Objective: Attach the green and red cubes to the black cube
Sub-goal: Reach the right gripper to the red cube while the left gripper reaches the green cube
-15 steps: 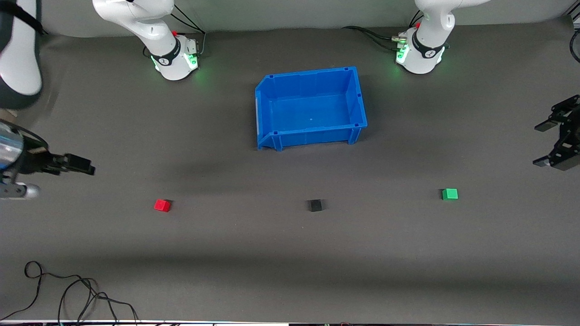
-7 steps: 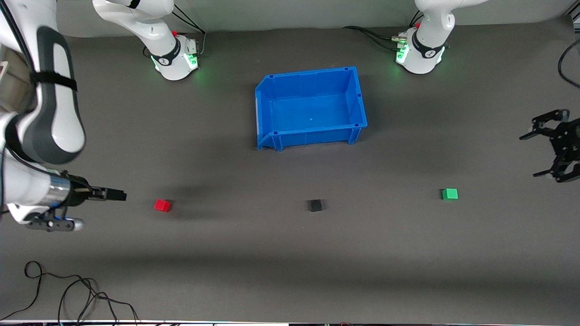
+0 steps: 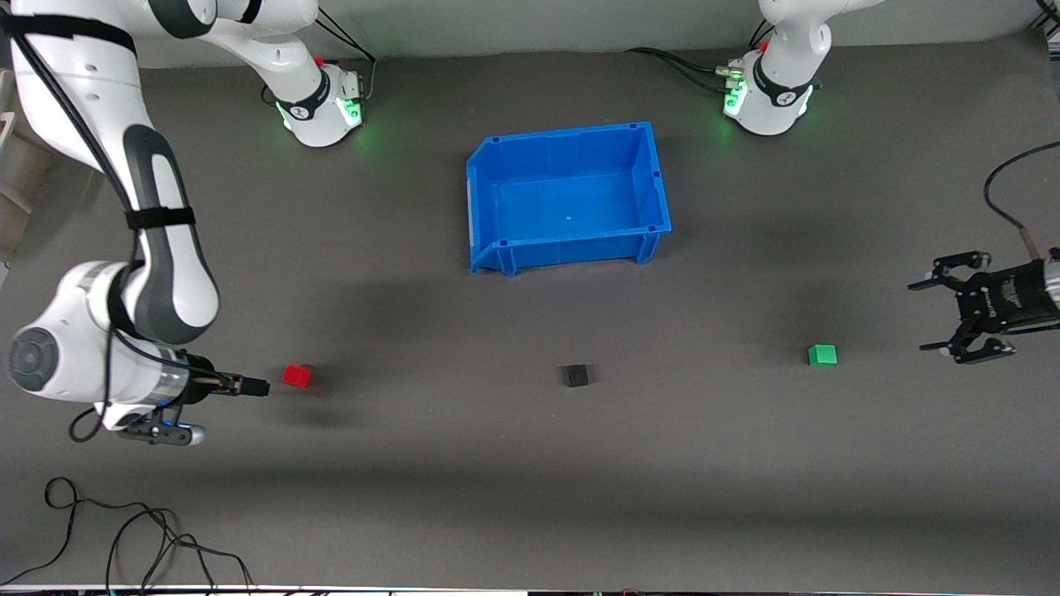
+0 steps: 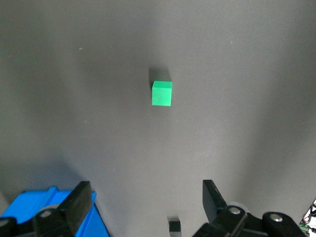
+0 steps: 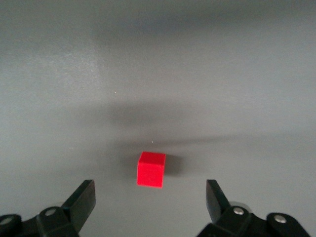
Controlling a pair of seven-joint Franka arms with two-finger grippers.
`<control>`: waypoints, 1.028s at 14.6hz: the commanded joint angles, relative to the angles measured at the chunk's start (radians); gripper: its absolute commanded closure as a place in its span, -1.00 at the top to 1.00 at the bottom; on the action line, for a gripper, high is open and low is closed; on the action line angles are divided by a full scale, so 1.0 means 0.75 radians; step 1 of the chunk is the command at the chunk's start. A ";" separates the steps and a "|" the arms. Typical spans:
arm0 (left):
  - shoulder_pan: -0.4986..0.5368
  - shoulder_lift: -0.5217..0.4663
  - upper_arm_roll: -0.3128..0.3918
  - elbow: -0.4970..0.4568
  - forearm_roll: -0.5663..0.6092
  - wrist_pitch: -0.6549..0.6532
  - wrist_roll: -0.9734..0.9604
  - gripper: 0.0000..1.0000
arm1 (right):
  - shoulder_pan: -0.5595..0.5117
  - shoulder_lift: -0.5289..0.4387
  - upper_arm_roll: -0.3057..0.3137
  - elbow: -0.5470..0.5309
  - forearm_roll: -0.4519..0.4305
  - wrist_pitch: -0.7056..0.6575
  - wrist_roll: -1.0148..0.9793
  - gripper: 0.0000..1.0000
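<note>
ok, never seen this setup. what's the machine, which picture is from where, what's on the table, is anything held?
Two robot arms at a dark table, each ending in a two-finger gripper. The wide picture comes from a high camera facing the robots, so their bases sit along its top. The other two come from cameras on the arms' wrists, looking down past their own fingers.

On the table: an empty blue bin near the bases, and, nearer the camera, three small cubes in a row, apart from each other: red cube toward the right arm's end, black cube in the middle, green cube toward the left arm's end.

The right gripper is still well above the table, coming down toward the red cube, open. The left gripper is near the green cube, open. Neither touches a cube; nothing is held.
</note>
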 commanded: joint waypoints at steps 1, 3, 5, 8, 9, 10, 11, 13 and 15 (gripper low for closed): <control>0.006 0.027 -0.011 -0.125 -0.101 0.147 0.170 1.00 | 0.045 0.028 -0.006 -0.049 0.031 0.099 0.044 0.98; 0.004 0.103 -0.013 -0.136 -0.142 0.204 0.262 1.00 | 0.078 0.075 -0.006 -0.085 0.031 0.191 0.051 0.98; 0.002 0.166 -0.013 -0.154 -0.208 0.276 0.334 1.00 | 0.090 0.100 -0.006 -0.147 0.031 0.320 0.051 0.98; -0.008 0.248 -0.017 -0.187 -0.232 0.427 0.359 1.00 | 0.078 0.120 -0.008 -0.167 0.024 0.370 0.026 0.98; -0.013 0.271 -0.019 -0.187 -0.253 0.450 0.361 1.00 | 0.076 0.120 -0.012 -0.170 0.022 0.370 0.026 0.98; -0.015 0.293 -0.019 -0.189 -0.287 0.484 0.361 1.00 | 0.076 0.120 -0.012 -0.180 0.022 0.370 0.026 0.98; -0.017 0.314 -0.019 -0.203 -0.314 0.529 0.371 1.00 | 0.078 0.118 -0.012 -0.200 0.022 0.376 0.026 0.98; -0.019 0.332 -0.021 -0.226 -0.375 0.568 0.457 1.00 | 0.084 0.110 -0.012 -0.253 0.024 0.425 0.028 0.98; -0.013 0.340 -0.021 -0.246 -0.425 0.572 0.504 1.00 | 0.090 0.100 -0.012 -0.288 0.029 0.458 0.036 0.96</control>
